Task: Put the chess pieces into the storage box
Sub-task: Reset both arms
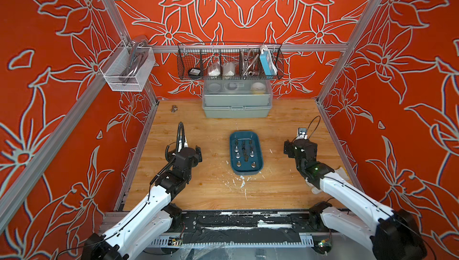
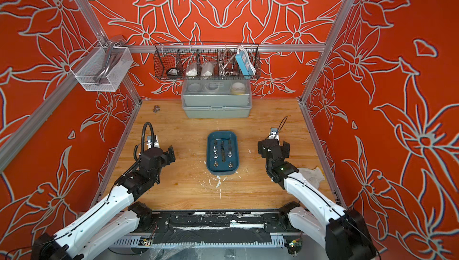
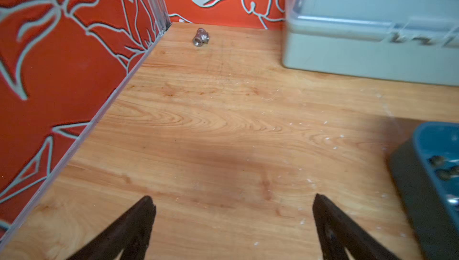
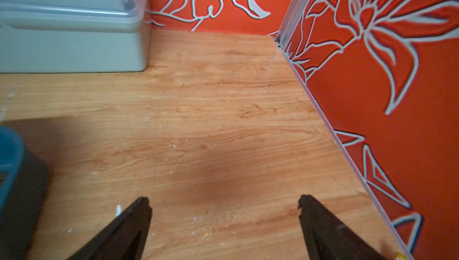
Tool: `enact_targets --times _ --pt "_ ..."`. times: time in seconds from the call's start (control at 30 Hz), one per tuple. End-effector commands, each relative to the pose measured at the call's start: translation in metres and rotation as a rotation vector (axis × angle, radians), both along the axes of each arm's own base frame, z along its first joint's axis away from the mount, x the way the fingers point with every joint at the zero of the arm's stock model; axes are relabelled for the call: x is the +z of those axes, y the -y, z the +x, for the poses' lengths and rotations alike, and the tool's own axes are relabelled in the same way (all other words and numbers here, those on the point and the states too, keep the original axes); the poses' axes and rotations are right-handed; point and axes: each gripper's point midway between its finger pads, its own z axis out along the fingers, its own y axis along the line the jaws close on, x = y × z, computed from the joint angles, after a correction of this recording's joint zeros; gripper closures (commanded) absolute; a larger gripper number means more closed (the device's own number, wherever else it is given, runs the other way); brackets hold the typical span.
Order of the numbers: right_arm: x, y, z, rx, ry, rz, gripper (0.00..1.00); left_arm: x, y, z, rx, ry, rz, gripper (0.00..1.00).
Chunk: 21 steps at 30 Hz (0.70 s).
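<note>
Teal-blue shallow plastic storage box (image 1: 246,135) with rounded corners lies at the middle of the light wooden table (image 1: 211,186) in both top views, and the tiny silver, gold and dark chess pieces (image 1: 244,150) stand inside it. In the left wrist view the left gripper (image 3: 233,201) has its black jaws wide apart with nothing between them; a corner of the storage box shows beside it. In the right wrist view the right gripper (image 4: 224,200) is equally wide and empty.

Chess pieces (image 1: 244,150) inside storage box (image 1: 245,135); left hand (image 1: 185,154), right hand (image 1: 301,148) flanking, both clear of box.
</note>
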Motion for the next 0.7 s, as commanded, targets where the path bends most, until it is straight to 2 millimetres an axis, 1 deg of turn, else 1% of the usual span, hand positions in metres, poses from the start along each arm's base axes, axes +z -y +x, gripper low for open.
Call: enact_targets --times 0.0,0.03,0.1,0.17,0.2,0.23,0.27,0.3,0.37,0.4,0.47,0.57,0.63,0.67 --pt "0.012 0.014 0.021 -0.060 0.011 -0.111 0.02 0.028 -0.021 0.020 0.090 0.118 0.084 0.02" --pt "0.012 0.016 0.026 -0.067 0.016 -0.116 0.02 0.026 -0.025 0.023 0.100 0.119 0.085 0.02" --pt "0.014 0.026 0.036 -0.104 0.034 -0.097 0.02 0.009 -0.034 0.030 0.100 0.114 0.000 0.02" --pt "0.012 0.034 0.044 -0.115 0.047 -0.064 0.02 -0.002 -0.048 0.034 0.122 0.119 -0.037 0.02" --pt "0.009 0.040 0.047 -0.120 0.046 -0.054 0.02 -0.013 -0.054 0.037 0.129 0.096 -0.029 0.02" --pt "0.005 0.044 0.048 -0.130 0.038 -0.055 0.02 -0.018 -0.058 0.039 0.126 0.095 -0.037 0.02" --pt "0.005 0.048 0.050 -0.143 0.053 -0.053 0.02 -0.023 -0.061 0.042 0.123 0.097 -0.065 0.02" --pt "0.008 0.047 0.051 -0.126 0.063 -0.058 0.02 -0.026 -0.062 0.045 0.114 0.114 -0.101 0.02" --pt "0.010 0.051 0.052 -0.126 0.092 -0.055 0.02 -0.029 -0.059 0.050 0.078 0.134 -0.129 0.02" --pt "0.009 0.054 0.050 -0.134 0.079 -0.046 0.02 -0.031 -0.057 0.052 0.070 0.106 -0.136 0.02" --pt "0.005 0.059 0.045 -0.145 0.044 -0.037 0.02 -0.031 -0.050 0.058 0.015 0.105 -0.127 0.02" --pt "-0.013 0.066 0.041 -0.152 0.001 -0.051 0.02 -0.032 -0.044 0.062 -0.024 0.084 -0.135 0.02" --pt "-0.023 0.070 0.041 -0.165 -0.001 -0.066 0.02 -0.033 -0.041 0.060 -0.033 0.081 -0.159 0.02" --pt "-0.025 0.069 0.042 -0.157 0.003 -0.068 0.02 -0.034 -0.036 0.057 -0.047 0.082 -0.194 0.02"
